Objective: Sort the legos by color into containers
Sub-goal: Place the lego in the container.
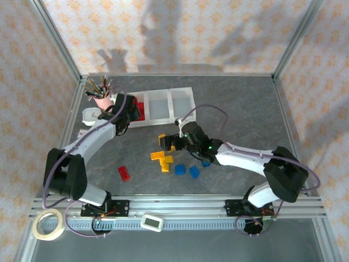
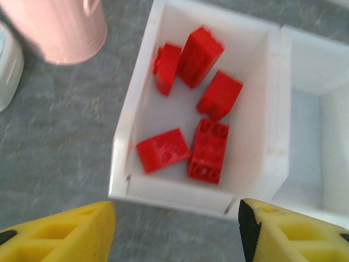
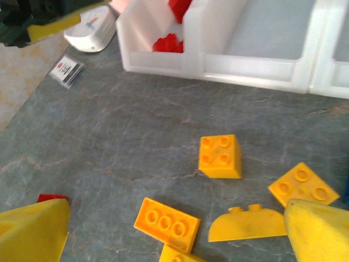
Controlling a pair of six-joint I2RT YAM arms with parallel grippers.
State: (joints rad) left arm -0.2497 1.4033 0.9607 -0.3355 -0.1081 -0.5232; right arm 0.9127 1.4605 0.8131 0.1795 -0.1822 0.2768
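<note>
The containers (image 1: 169, 90) are three joined white bins at the back of the table. Several red legos (image 2: 210, 150) lie in the left bin (image 2: 180, 194). My left gripper (image 2: 177, 229) hovers open over that bin's near wall with nothing between its yellow fingers; from above the left gripper (image 1: 125, 112) is beside the tray's left end. My right gripper (image 3: 177, 229) is open above a cluster of yellow legos (image 3: 220, 156) on the table, empty. Yellow legos (image 1: 162, 158), blue legos (image 1: 180, 170) and one red lego (image 1: 124, 173) lie loose mid-table.
A pink cup of pencils (image 1: 102, 98) and a small white dish (image 1: 91, 115) stand left of the tray. A tape roll (image 1: 48, 224) and a white timer (image 1: 152, 222) sit on the front rail. A small card (image 3: 68, 68) lies near the dish.
</note>
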